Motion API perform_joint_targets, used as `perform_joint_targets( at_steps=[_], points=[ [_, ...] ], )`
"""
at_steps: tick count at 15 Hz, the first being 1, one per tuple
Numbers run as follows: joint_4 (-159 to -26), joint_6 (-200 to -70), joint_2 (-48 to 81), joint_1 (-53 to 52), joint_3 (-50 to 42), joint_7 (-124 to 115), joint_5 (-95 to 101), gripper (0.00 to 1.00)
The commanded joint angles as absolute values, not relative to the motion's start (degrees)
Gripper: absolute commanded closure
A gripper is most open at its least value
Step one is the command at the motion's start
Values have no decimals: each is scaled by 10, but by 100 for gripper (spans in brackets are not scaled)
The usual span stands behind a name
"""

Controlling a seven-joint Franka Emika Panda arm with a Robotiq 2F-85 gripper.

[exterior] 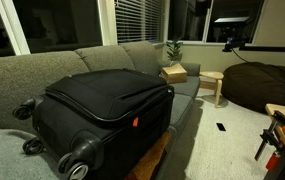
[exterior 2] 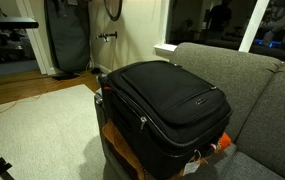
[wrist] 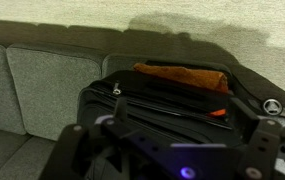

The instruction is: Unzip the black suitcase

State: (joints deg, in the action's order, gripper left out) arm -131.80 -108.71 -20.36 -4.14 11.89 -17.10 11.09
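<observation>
While the black suitcase [exterior: 107, 100] lies flat on the grey sofa [exterior: 22, 70], wheels at its near end, the zip looks fully closed. The gripper [wrist: 167, 150] hangs short of the case, jaws wide, holding nothing. Step in hand: approach. Next move, as I judge it: line up on 1 silver zip pull [wrist: 116, 90], pinch it, then draw along the seam

Grey sofa [exterior: 107, 60], cardboard box [exterior: 173, 72], potted plant [exterior: 173, 48], wooden stool [exterior: 213, 80], brown beanbag [exterior: 264, 85], window blinds [exterior: 137, 20]

Black suitcase [exterior: 102, 105] flat on sofa [exterior: 22, 75]
</observation>
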Motion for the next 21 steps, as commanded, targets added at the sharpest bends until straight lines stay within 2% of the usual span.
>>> perform_joint_targets(
  at_steps=[1, 21],
  points=[
    [-1314, -1084, -193, -35, 114, -189, 124, 0],
    [-1311, -1089, -147, -31, 94, -186, 123, 0]
  ],
)
